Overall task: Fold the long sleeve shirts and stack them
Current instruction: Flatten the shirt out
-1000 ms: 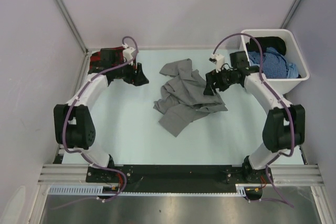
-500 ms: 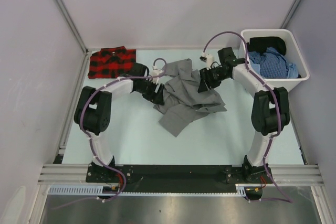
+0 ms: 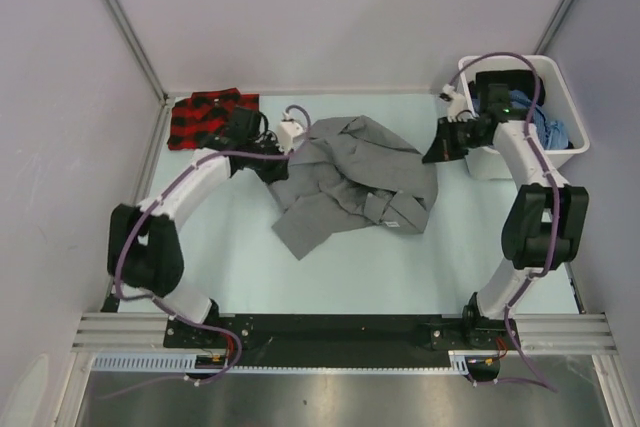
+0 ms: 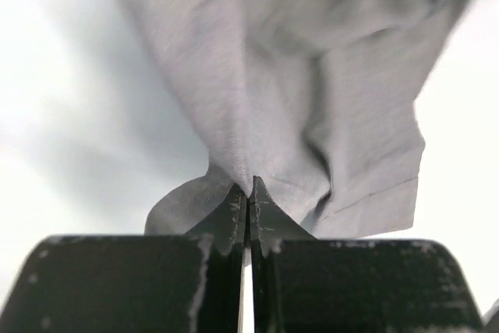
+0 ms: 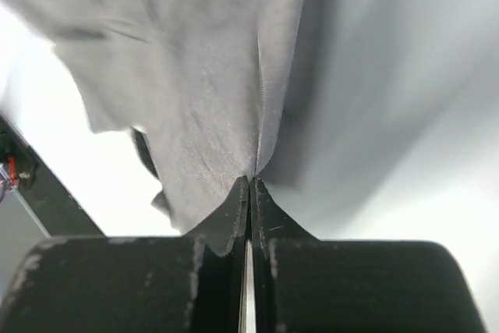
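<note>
White bin (image 3: 488, 164) beside right pincer (image 3: 433, 154)

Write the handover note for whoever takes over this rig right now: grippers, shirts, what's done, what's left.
Left gripper: shut on one edge of the grey shirt.
Right gripper: shut on its opposite edge.
Grey shirt: spread between them in the middle, rumpled, not yet folded.
Red-and-black plaid shirt: far left corner, compact, looks folded.
Left to do: fold the grey shirt, then stack the two, probably on the plaid one.
White bin, far right, holds other clothes.
</note>
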